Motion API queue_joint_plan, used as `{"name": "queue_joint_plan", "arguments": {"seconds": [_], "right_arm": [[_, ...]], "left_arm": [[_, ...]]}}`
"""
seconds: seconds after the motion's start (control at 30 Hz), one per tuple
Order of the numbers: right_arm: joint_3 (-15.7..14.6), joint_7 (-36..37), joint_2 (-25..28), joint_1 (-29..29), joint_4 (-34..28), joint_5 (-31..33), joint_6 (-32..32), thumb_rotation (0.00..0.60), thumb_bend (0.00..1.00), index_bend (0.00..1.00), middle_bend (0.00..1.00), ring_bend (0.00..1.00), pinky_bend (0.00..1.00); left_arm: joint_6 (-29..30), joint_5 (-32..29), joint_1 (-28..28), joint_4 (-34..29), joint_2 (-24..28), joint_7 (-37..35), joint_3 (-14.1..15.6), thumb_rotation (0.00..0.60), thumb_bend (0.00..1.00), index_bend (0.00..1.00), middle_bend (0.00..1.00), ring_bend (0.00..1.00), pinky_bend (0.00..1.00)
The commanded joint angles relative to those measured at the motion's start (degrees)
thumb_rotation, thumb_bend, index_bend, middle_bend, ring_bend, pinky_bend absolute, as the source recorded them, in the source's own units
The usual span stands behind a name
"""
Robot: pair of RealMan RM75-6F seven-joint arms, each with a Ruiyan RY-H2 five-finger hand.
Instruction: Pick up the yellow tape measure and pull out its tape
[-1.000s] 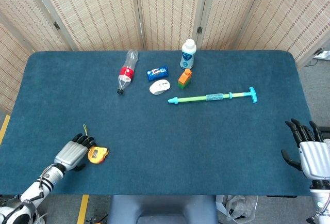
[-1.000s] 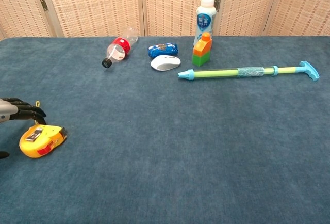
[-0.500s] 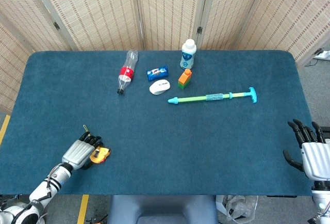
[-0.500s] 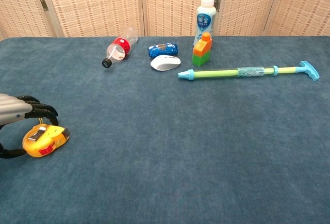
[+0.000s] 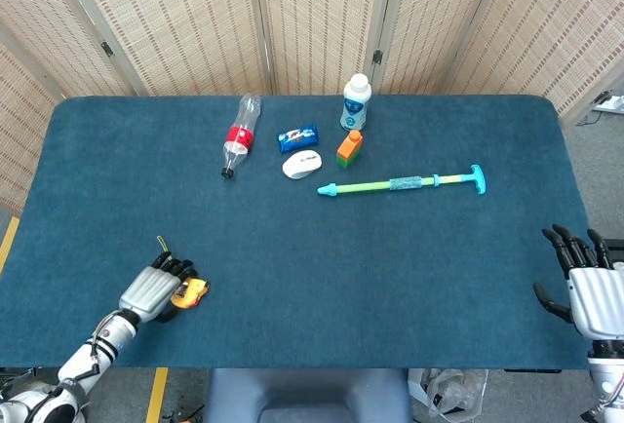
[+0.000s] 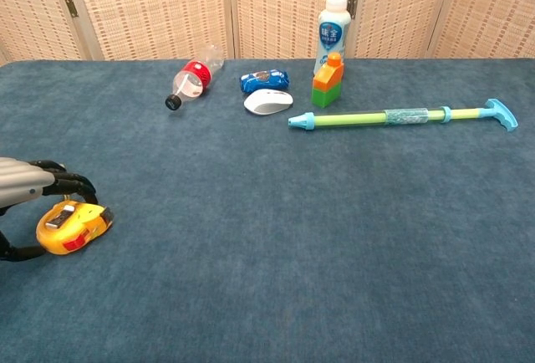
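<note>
The yellow tape measure (image 5: 189,292) (image 6: 75,227) lies on the blue table cloth near the front left edge. My left hand (image 5: 150,290) (image 6: 30,184) arches over its left side: the fingers reach across the top and the thumb curls low at the near side. The case rests on the cloth, and I see no closed grip on it. My right hand (image 5: 588,285) hovers at the table's front right edge with its fingers spread and nothing in it. It shows only in the head view.
At the back middle lie a plastic bottle (image 5: 238,134), a blue packet (image 5: 297,136), a white mouse (image 5: 303,164), an orange-green block (image 5: 349,146) and a white bottle (image 5: 356,101). A green-blue pump rod (image 5: 402,184) lies right of centre.
My left hand has slid a little to the right, so that its fingers now reach over the tape measure. The tape measure and my right hand have barely moved.
</note>
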Motion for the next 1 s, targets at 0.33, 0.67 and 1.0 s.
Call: {"name": "queue_joint_plan", "arguments": {"seconds": [0.33, 0.67, 1.0], "right_arm": [[0.01, -0.2, 0.15, -0.02, -0.32, -0.37, 0.29, 0.6, 0.34, 0.11, 0.14, 0.17, 0.02], [0.69, 0.75, 2.05, 3.02, -3.53, -3.78, -1.67, 0.6, 0.34, 0.17, 0.16, 0.18, 0.02], [3.58, 11.22, 5.47, 12.29, -12.4, -5.89, -11.63, 0.6, 0.34, 0.25, 0.17, 0.13, 0.02]], "left_arm": [[3.34, 5.17, 0.63, 4.97, -3.11, -7.47, -1.1, 0.6, 0.37, 0.47, 0.43, 0.4, 0.19], [5.29, 9.87, -1.93, 5.31, -2.72, -12.12, -4.33, 0.6, 0.37, 0.52, 0.55, 0.49, 0.23], [4.17, 6.27, -7.0, -3.22, -0.74, -8.4, -11.07, 0.6, 0.37, 0.56, 0.59, 0.53, 0.31]]}}
